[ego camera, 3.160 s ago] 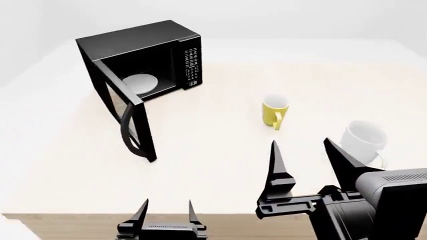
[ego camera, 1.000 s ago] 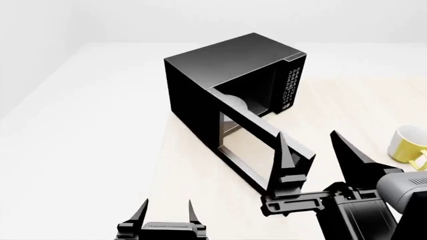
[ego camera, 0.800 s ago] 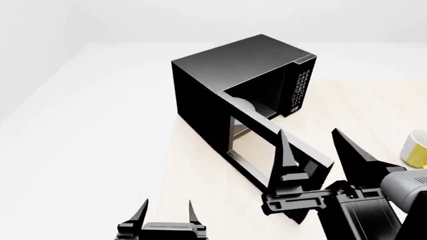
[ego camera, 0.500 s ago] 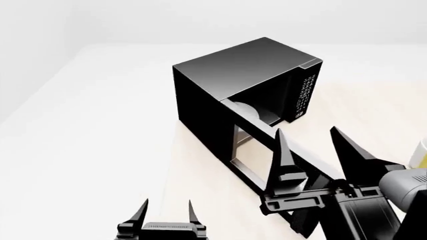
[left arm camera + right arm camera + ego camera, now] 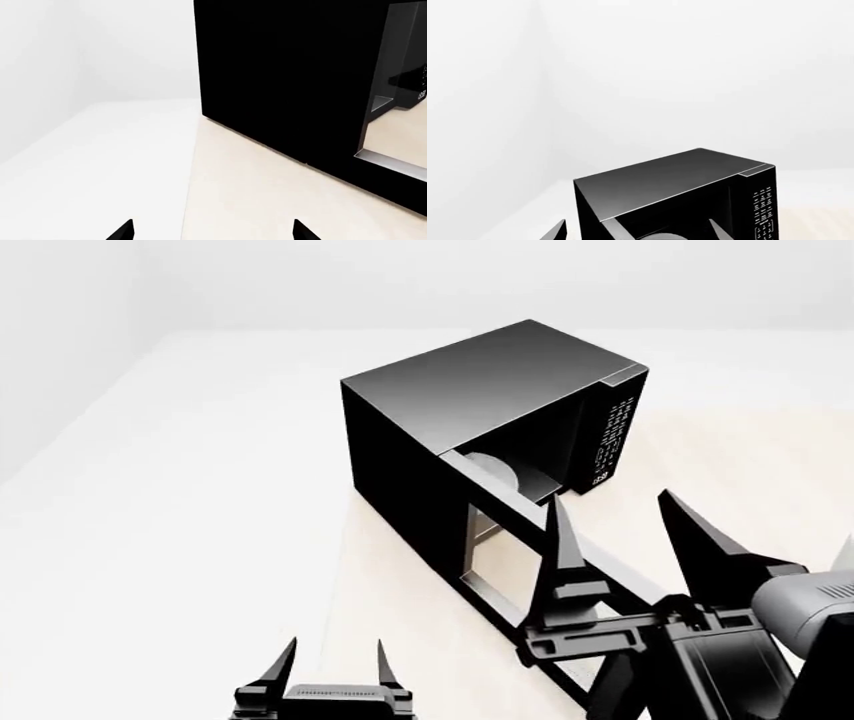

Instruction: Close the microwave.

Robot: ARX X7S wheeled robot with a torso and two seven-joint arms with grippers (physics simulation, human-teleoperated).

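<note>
Head view gives you the microwave (image 5: 467, 410) at frame centre on the table (image 5: 174, 500), its door (image 5: 514, 550) swung out toward the lower right. The right gripper (image 5: 621, 540) covers the door's far end, so its handle is hidden from you. Only a sliver of the white plate (image 5: 491, 468) shows inside, and the keypad panel (image 5: 611, 435) is too small to read. Your right gripper's jaws stand spread wide, fingers pointing up before the door. Your left gripper (image 5: 334, 660) sits low at the bottom edge, jaws parted, well apart from the microwave.
</note>
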